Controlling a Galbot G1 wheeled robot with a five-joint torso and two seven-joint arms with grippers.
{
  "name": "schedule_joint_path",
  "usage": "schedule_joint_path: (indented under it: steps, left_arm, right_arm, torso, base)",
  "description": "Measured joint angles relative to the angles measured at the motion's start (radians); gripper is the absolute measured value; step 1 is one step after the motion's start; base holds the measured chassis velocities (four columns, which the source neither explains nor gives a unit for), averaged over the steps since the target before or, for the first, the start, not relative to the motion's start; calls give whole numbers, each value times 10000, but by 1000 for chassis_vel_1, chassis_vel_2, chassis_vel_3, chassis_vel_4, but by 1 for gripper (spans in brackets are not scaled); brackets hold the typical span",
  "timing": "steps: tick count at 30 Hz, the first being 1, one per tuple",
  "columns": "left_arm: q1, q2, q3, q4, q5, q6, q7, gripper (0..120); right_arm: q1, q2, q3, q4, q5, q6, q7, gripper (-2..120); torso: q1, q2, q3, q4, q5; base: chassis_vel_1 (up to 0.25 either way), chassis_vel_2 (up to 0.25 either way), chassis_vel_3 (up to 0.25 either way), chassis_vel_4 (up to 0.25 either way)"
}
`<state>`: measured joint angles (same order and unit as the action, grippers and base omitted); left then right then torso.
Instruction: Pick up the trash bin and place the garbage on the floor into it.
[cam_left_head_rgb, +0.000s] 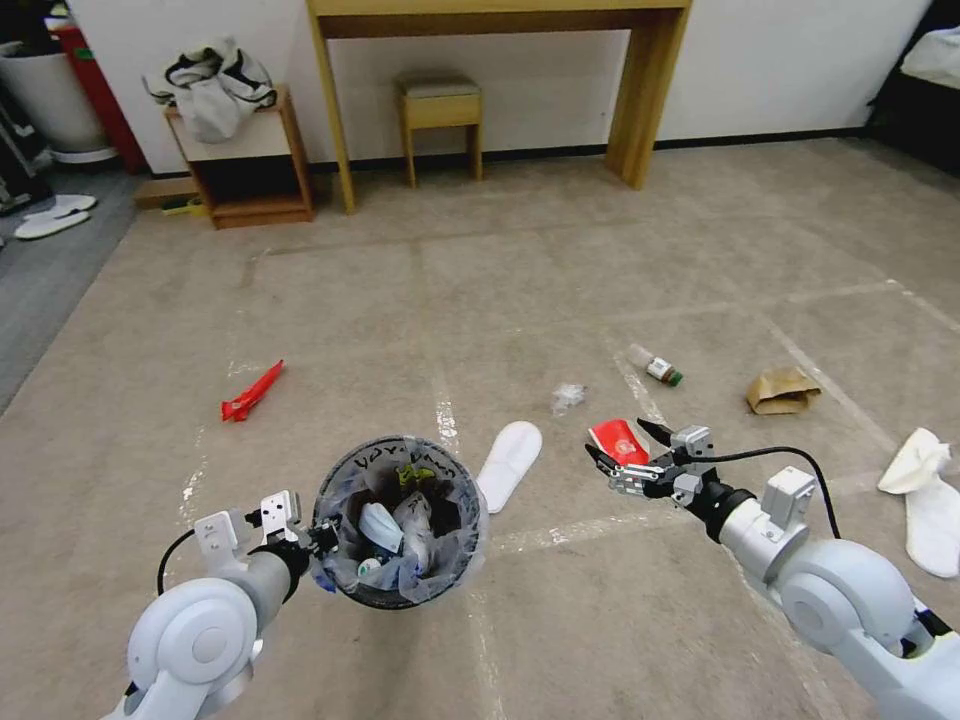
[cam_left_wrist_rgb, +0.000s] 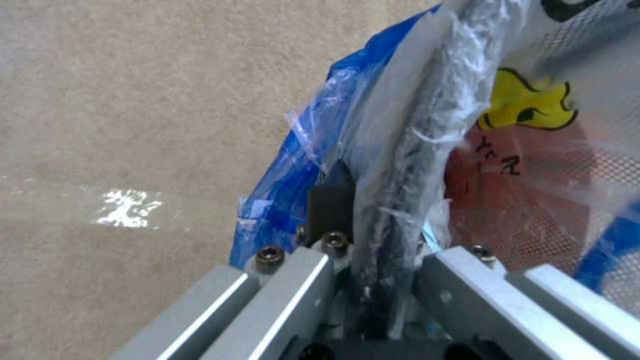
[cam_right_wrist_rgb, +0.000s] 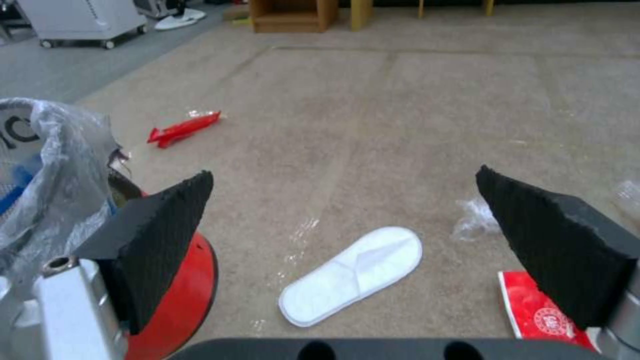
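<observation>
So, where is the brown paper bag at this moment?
In the head view the brown paper bag lies on the floor at the right, between the small bottle and a white slipper.

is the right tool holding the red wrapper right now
No, the right tool is open and empty, with the flat red wrapper lying on the floor below it.

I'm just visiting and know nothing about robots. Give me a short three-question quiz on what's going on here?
1. True or false: the left gripper grips the bin by its rim.
2. The right gripper is: A) open, holding nothing; B) shut on a bottle.
3. What white thing lies on the floor between the bin and the red packet?

Key: 1 true. 2 A. 3 a slipper.
</observation>
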<state>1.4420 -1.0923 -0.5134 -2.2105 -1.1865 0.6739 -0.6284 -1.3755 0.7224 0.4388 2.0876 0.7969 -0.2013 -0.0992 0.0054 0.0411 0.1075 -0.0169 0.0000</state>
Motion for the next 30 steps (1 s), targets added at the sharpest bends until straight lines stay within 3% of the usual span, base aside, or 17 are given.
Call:
schedule_joint_path:
  steps: [30]
  left_arm:
    - [39,-42,-2,59,190,-65,83,0]
  right_arm:
    - [151,-43,-23,-151,81,-390,-128,100]
  torso:
    - [-1,0,0,6,0]
  base:
    - [0,0,0,0]
